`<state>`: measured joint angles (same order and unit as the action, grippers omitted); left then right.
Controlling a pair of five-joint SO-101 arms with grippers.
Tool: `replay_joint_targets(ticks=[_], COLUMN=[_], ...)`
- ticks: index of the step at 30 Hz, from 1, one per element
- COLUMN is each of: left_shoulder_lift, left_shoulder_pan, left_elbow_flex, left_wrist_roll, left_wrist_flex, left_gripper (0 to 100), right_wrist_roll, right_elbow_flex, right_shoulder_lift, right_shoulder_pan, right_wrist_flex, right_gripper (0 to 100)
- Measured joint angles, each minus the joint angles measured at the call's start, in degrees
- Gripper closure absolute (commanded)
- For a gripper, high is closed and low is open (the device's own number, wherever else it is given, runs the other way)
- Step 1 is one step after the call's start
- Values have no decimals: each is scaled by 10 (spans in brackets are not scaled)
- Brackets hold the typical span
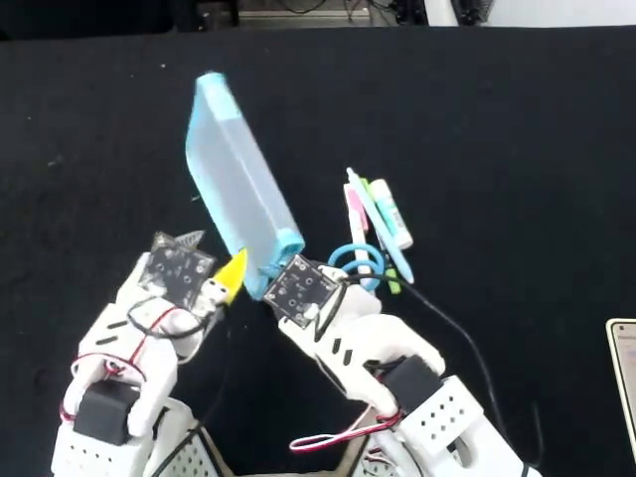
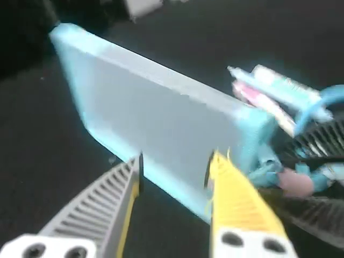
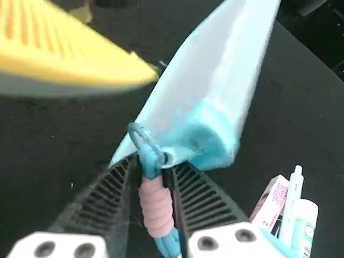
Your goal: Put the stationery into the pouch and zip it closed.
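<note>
I see the light-blue pouch (image 1: 237, 179) lying slantwise on the black table (image 1: 517, 149); what it holds I cannot tell. The stationery (image 1: 376, 224) lies outside, just right of it. My left gripper (image 2: 174, 172) is half open at the pouch's long edge. My right gripper (image 3: 153, 166) pinches the pink zipper pull (image 3: 156, 201).

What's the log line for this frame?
left gripper: open at pouch | right gripper: shut on zipper pull | stationery: outside pouch
</note>
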<state>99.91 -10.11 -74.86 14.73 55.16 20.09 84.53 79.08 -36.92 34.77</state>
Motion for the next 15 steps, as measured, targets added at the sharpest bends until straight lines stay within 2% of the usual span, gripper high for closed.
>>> replay_joint_targets(ticks=[6,12,15], left_shoulder_lift=[0,0,0], left_shoulder_pan=[4,8,37], left_elbow_flex=[88,96,76], left_wrist_roll=[0,0,0], left_wrist_flex=[95,103,81], left_gripper=[790,790,790], right_wrist_roll=[0,0,0], right_elbow_flex=[0,0,0], right_shoulder_lift=[0,0,0], right_shoulder_pan=[0,-4,-27], right_wrist_flex=[0,0,0], right_gripper=[987,987,987])
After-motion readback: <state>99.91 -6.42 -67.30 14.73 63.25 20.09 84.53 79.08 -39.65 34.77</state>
